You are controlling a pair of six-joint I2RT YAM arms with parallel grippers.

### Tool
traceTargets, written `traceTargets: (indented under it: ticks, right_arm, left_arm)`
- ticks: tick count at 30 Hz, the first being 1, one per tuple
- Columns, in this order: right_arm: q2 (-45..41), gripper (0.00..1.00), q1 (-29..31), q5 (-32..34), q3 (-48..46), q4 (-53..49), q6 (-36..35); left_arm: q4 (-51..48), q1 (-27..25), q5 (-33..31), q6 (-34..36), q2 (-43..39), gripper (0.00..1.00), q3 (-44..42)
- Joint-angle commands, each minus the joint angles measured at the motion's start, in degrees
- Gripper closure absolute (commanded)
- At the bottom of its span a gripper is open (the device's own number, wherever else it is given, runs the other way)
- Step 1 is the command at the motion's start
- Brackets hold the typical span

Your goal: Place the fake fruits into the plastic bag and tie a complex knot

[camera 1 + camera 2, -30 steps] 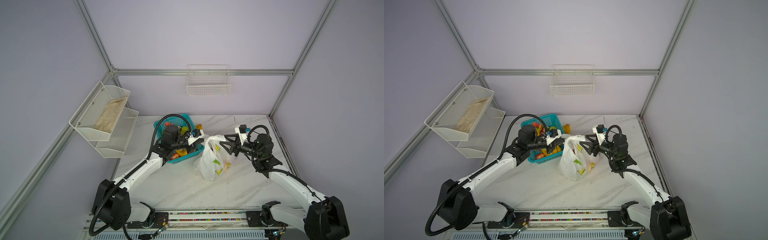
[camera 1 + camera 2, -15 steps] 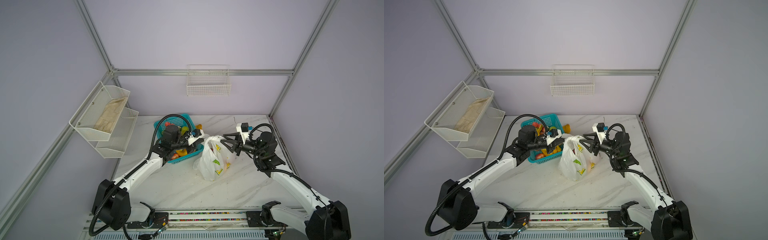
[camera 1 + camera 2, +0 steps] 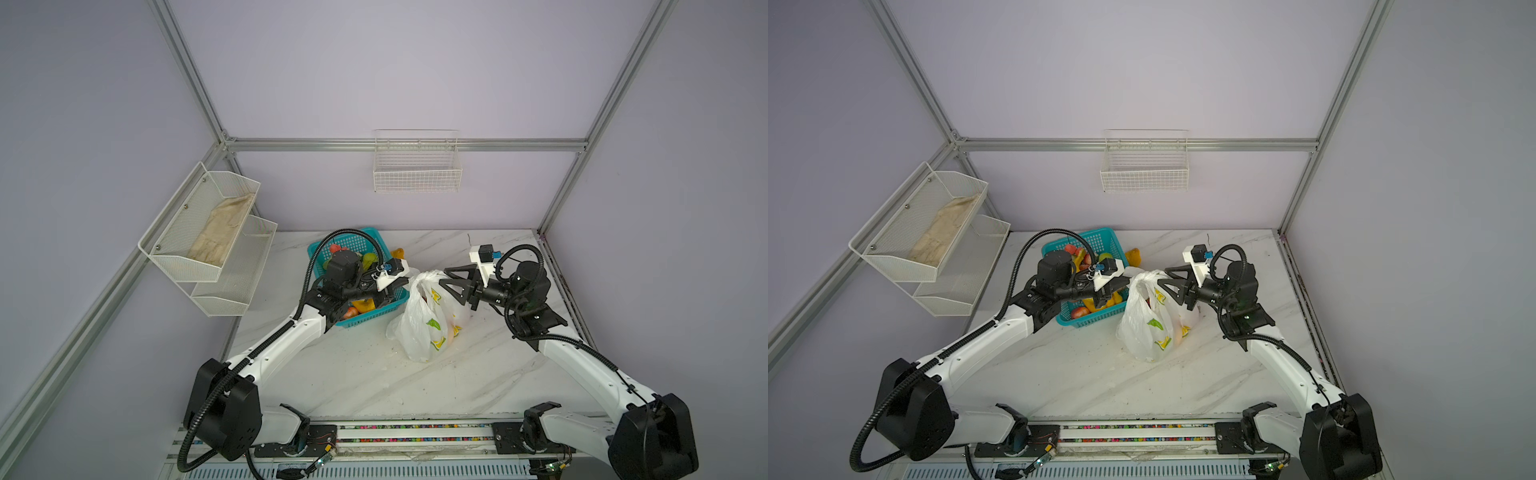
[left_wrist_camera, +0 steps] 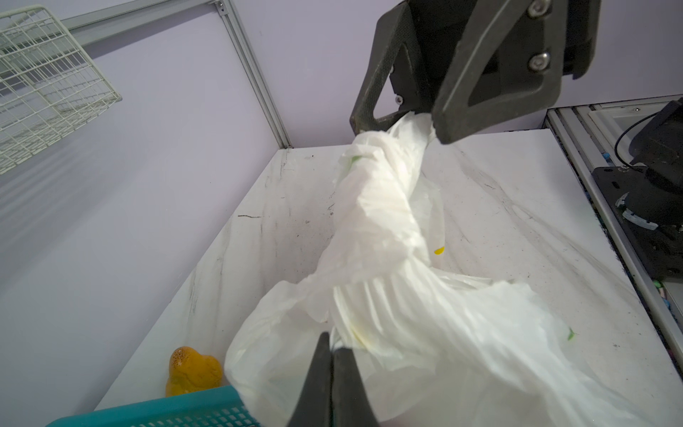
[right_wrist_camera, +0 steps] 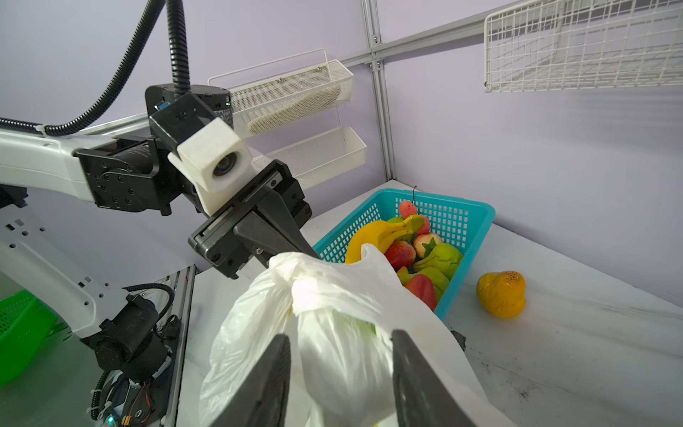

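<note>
White and thin, the bag (image 3: 420, 328) is stood on the marble worktop (image 3: 353, 374) beside the teal basket (image 3: 374, 314), where fruits (image 5: 406, 251) are heaped. A fold of its rim is pinched by the left tool (image 4: 331, 344), pressed together; its twisted top is flanked by the right tool (image 5: 340, 335), spread.

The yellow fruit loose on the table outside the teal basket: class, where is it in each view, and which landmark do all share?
Top view: yellow fruit on the table by the teal basket's far corner.
Top view: same spot, same corner.
Left wrist: on the table past the basket's rim.
Right wrist: on the table beside the basket.
Shared landmark: the teal basket.
</note>
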Motion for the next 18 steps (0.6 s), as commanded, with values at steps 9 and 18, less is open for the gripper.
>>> traceTargets:
  ticks: [9,18]
  right_arm:
    - [1.36,0.67,-0.01,-0.59,0.32,1.32,-1.30]
    - [-0.06,0.93,-0.07,1.03,0.84,-1.84,-2.36]
  left_arm:
    - [2.28,-0.70,-0.37,-0.44,-1.09,1.00,0.39]
    - [2.08,-0.79,-2.73,-0.37,-2.41,1.00,-0.83]
